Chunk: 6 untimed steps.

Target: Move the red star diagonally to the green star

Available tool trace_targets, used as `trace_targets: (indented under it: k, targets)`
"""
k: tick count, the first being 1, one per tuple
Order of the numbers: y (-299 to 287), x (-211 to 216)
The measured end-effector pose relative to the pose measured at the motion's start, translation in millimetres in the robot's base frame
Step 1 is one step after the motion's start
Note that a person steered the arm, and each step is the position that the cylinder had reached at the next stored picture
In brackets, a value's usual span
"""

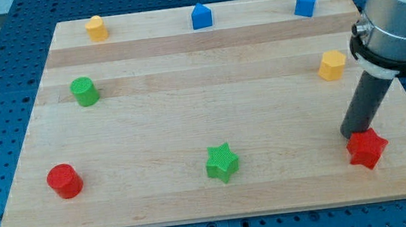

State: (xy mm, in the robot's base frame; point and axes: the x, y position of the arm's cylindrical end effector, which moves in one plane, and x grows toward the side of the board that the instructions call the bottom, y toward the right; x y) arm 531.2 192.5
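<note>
- Near the wooden board's (197,197) bottom right corner lay the red star-shaped block (366,148).
- My tip (356,134), bare and holding nothing, touched the block's upper-left edge.
- Green star-shaped block (222,162) lay well leftward, level.

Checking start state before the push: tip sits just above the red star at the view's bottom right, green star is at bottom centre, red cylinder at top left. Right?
One error: the red cylinder is at the view's bottom left, not top left; the top-left corner holds a yellow block. The camera view confirms the rest: my tip sits just above the red star at bottom right, and the green star is at bottom centre.
</note>
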Motion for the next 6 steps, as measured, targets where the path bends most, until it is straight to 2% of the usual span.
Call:
trace_targets:
  k: [1,3,5,6]
  targets:
    - [-0.2,0.0]
    - [-69.2,-6.5]
    - [-84.2,47.0]
    - [-65.2,74.9]
